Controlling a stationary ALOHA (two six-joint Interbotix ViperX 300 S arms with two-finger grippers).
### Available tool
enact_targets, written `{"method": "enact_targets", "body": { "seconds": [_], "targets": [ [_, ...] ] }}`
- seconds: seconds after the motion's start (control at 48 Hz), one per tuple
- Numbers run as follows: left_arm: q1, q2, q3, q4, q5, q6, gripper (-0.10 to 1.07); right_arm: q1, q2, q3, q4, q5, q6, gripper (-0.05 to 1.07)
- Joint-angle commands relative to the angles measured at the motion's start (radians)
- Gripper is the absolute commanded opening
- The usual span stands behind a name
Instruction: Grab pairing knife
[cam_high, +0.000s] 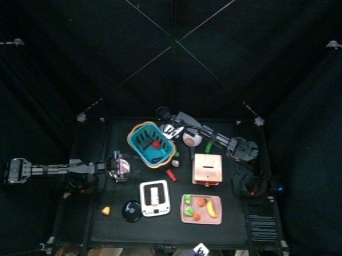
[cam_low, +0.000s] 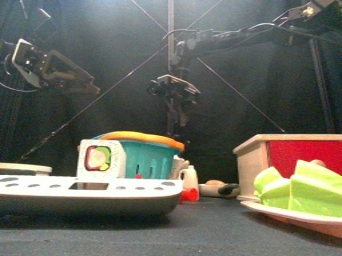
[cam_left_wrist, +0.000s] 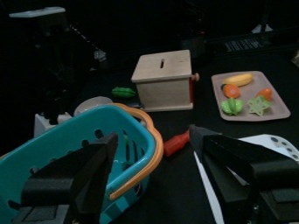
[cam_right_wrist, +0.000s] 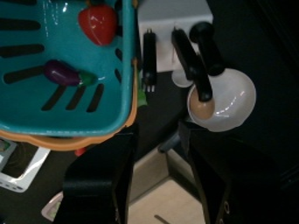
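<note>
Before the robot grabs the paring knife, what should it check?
1. Right gripper open: ok.
2. Black-handled utensils in the white holder in the right wrist view: ok.
3. Which handle is the paring knife: cannot tell.
4. Jaws around a handle: not ok, they hang apart from the handles.
5. Room beside the teal basket: not ok, it sits right against the holder.
6. Left gripper out of the way, beyond the basket: ok.

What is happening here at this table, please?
The right gripper hangs with open jaws above the white knife block, next to the teal plastic basket, apparently going for a black-handled knife. Nothing is held yet. The left gripper, also open, waits near the basket's other side.
</note>
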Motion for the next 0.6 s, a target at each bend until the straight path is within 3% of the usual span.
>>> {"method": "enact_targets", "body": {
  "seconds": [0.0,0.312,0.583],
  "targets": [
    [0.003,0.002,-0.017,-0.002,-0.003,0.002,0.98,0.032,-0.115,0.057,-0.003,-0.043,0.002,0.79],
    [0.023,0.002,-0.014,-0.002,-0.003,-0.002,0.98,0.184,-0.299,0.270,-0.003,-0.270,0.009,0.79],
    [0.023,0.002,-0.003,-0.002,-0.005,0.000,0.98,0.232,-0.391,0.440,0.035,-0.482,0.011,0.79]
  ]
}}
